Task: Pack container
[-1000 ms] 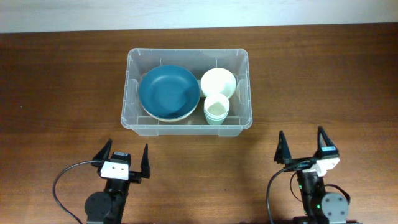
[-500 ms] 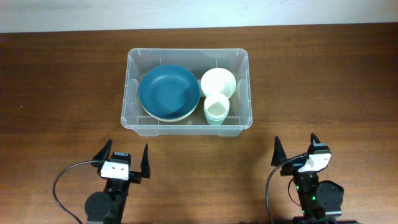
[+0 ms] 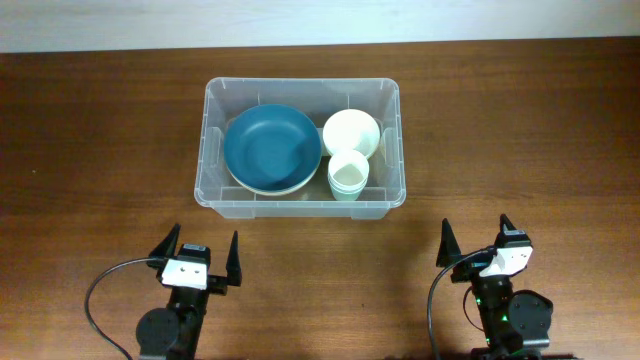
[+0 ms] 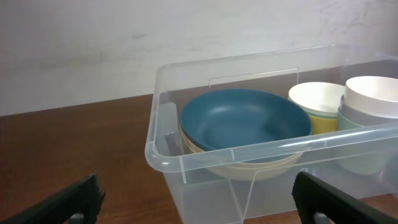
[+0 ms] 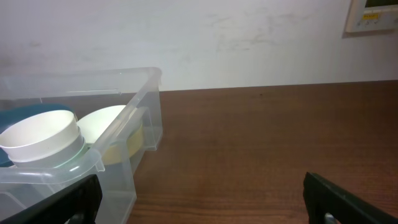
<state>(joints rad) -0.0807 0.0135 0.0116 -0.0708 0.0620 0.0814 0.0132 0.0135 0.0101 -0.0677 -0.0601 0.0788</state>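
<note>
The container point(image 3: 204, 150) is sitting mid-way across the worktop point(image 3: 100, 150), holding a blue bowl point(image 3: 270, 148) and pale cups point(image 3: 348, 175); left tool point(image 3: 203, 245) and right tool point(image 3: 476, 235) are both hovering near the front edge, spread wide, gripping nothing.

Finding: a robotics lab or test room rather than a home. Grounds: my left arm base point(image 3: 165, 328) and right arm base point(image 3: 515, 320) sit at the near edge of a dark wood-grain table point(image 3: 100, 150), with a black cable point(image 3: 89, 300) looping openly beside the left one. The wall point(image 4: 124, 50) behind is plain, off-white and scuffed. A white wall-mounted control panel point(image 5: 373, 15) with a small display shows at the upper right of my right wrist view. Tableware, bowls point(image 3: 272, 150) and cups point(image 3: 348, 178), sits in a clear plastic container point(image 3: 208, 150) on this worktable.
</note>
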